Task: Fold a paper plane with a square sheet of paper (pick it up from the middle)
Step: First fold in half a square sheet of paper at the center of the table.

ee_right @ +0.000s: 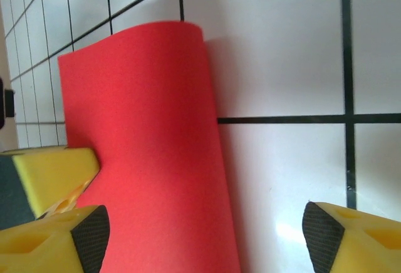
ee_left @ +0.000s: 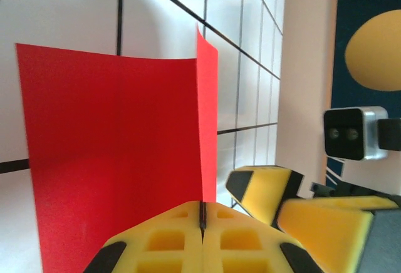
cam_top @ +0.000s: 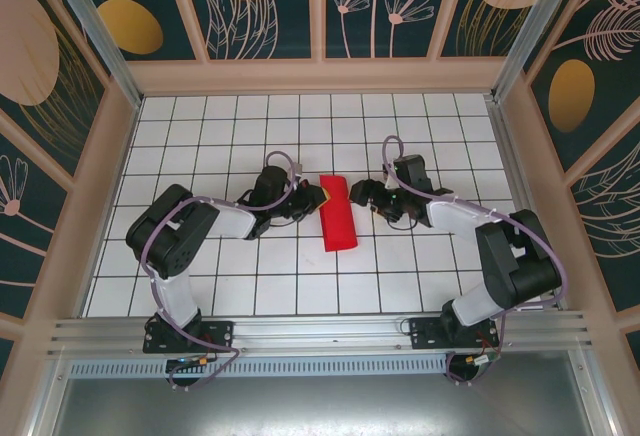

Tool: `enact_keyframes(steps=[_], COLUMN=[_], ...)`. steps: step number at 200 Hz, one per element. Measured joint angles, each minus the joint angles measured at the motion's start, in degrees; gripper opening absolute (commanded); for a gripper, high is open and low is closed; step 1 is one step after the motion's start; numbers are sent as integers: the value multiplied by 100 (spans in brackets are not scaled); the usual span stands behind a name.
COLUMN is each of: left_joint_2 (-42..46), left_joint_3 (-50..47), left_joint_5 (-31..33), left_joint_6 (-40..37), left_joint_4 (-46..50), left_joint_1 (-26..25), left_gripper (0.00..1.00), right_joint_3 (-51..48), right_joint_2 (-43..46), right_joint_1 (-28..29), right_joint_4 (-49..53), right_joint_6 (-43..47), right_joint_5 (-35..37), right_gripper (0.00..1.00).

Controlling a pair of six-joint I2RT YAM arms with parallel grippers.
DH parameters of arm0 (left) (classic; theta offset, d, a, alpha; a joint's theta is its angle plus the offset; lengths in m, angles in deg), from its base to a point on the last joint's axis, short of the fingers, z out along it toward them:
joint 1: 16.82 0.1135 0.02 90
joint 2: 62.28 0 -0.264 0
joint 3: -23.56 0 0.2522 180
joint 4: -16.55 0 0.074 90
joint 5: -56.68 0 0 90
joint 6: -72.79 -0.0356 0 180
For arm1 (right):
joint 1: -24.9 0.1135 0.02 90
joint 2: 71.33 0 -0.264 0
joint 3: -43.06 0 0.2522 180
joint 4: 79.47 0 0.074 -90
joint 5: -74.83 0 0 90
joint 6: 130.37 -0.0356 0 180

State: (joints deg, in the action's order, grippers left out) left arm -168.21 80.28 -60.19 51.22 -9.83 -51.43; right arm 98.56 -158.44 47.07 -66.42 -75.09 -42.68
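Two grippers meet at mid-table, one on either side of the red sheet.

Near edge: both arm bases, elbows bent inward.

Left gripper (cam_top: 303, 202) comes in from the left. Its yellow pads are pressed flat together and the red paper runs down into the seam between them. It reads as clamped on the sheet's edge.

Right gripper (ee_right: 200, 248) comes in from the right with fingers spread wide. Between them is only paper surface and tile, so it grips nothing.

Square sheet of paper (cam_top: 337, 213) sits between the two tools on the white gridded table (cam_top: 200, 256). It is doubled over into a narrow band, one flap curling up off the tiles rather than lying flat.

The band's long axis runs near to far, its near end drifting slightly right. Both grippers face its far half, across the short way. The left tool touches it. The right tool is just beside it, one finger close alongside the paper.

Judgement: the fold line runs away from the arms, so any creasing stroke must travel along it. The free right gripper looks best placed for that while the left pins.
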Motion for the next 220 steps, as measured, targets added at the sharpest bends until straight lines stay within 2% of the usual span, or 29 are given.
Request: enact_keyframes(steps=[50,101,133,145,162,188,220], left_joint_2=[-11,-238,-278,-278,-275,-188,184], left_joint_3=[79,269,315,326,348,483,833], left_joint_5=[363,332,330,330,332,391,859], left_joint_6=[-321,-446,-483,-487,-555,-839,-1163], left_joint_4=[667,785,811,833,911,1390,2284], left_joint_1=[-7,-7,-7,-7,-7,-7,-7], left_gripper=[0,0,2,8,27,44,57], right_joint_3=[380,719,835,874,920,940,981], right_joint_2=[-581,-1097,-1322,-1373,-1412,-1432,-1458], right_joint_1=[118,269,269,264,267,269,295], right_joint_4=[227,435,538,581,656,708,785], right_joint_6=[378,608,667,702,748,791,894], right_joint_5=[-267,-302,-280,-275,-245,-184,-96], right_gripper=[68,56,52,50,48,47,46])
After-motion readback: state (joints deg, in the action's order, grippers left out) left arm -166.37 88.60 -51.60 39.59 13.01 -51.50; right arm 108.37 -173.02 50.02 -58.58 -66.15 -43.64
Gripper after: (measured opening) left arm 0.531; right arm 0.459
